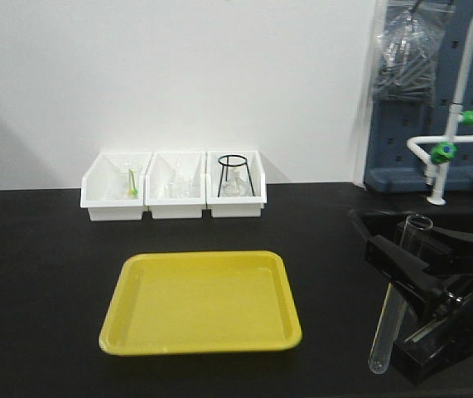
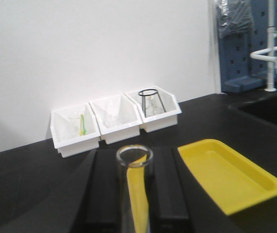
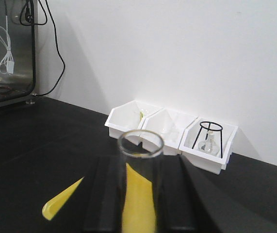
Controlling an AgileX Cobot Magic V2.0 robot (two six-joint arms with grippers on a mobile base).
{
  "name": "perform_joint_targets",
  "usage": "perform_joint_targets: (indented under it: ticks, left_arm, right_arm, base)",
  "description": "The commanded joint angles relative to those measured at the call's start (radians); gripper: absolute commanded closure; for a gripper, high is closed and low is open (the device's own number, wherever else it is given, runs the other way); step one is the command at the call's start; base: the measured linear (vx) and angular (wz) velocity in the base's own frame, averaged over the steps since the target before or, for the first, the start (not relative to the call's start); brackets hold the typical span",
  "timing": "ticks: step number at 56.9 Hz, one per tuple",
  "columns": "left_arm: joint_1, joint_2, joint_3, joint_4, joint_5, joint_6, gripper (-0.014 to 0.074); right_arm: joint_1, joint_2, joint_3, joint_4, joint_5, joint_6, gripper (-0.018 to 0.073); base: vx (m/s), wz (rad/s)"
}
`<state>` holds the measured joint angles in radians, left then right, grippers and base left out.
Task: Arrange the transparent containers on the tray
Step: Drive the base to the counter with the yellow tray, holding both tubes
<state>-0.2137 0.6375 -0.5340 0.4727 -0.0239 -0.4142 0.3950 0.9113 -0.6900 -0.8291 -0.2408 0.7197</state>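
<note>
Test tube (image 1: pixel 388 319) clamped in right gripper (image 1: pixel 403 275), second tube (image 2: pixel 134 204) in left gripper (image 2: pixel 134 194); tilt level over tray (image 1: pixel 203 298) leftward, release low

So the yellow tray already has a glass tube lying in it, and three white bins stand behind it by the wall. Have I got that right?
Not quite: the yellow tray is empty, as the exterior front-facing view shows. The test tube seen there is in the right gripper, off to the tray's side. Three white bins do stand behind it by the wall.
</note>
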Motion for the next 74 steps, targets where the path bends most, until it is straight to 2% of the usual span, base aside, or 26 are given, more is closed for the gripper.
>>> perform_joint_targets:
  ticks: [1, 40, 74]
  left_arm:
    - [-0.005, 0.004, -0.029, -0.011, -0.070, -0.010, 0.0603]
    - [-0.005, 0.004, -0.029, -0.011, -0.070, -0.010, 0.0603]
    - [-0.005, 0.004, -0.029, -0.011, -0.070, -0.010, 0.0603]
  right_arm:
    - [-0.003, -0.013, -0.030, 0.009, -0.059, -0.001, 0.0572]
    - [-0.003, -0.013, -0.030, 0.009, -0.059, -0.001, 0.0572]
    - [-0.003, -0.013, -0.030, 0.009, -0.059, -0.001, 0.0572]
  base:
    - [0.42, 0.17]
    - [0.33, 0.08]
    - [0.06, 0.01]
